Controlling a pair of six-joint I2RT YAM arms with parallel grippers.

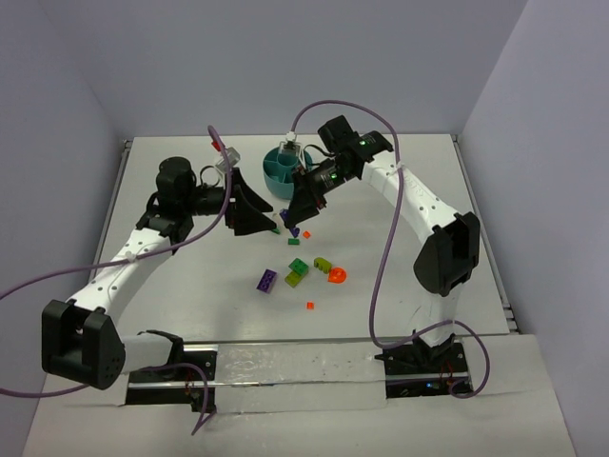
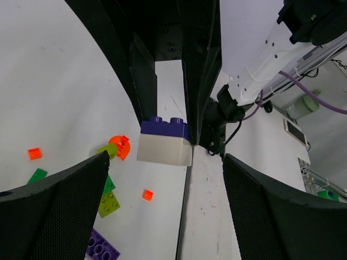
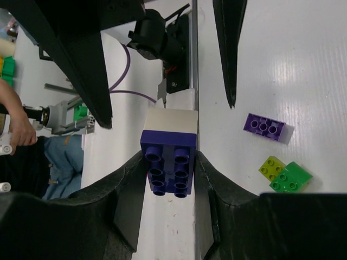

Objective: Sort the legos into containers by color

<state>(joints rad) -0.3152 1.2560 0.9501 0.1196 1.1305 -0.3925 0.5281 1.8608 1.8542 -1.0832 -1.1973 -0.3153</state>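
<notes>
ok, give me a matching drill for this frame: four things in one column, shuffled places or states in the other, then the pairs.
Column 1
1. dark purple brick
2. orange arch piece
3. teal bowl
4. left end effector

Column 2
A. open, holding nothing
B. far side of the table
C. lying on the table beside a lime piece
D. gripped in the right end effector

Pairs: 1-D, 2-C, 3-B, 4-A

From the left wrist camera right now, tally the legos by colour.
Purple legos: 2
Orange legos: 3
Dark green legos: 2
Lime legos: 2
White legos: 1
Total: 10
</notes>
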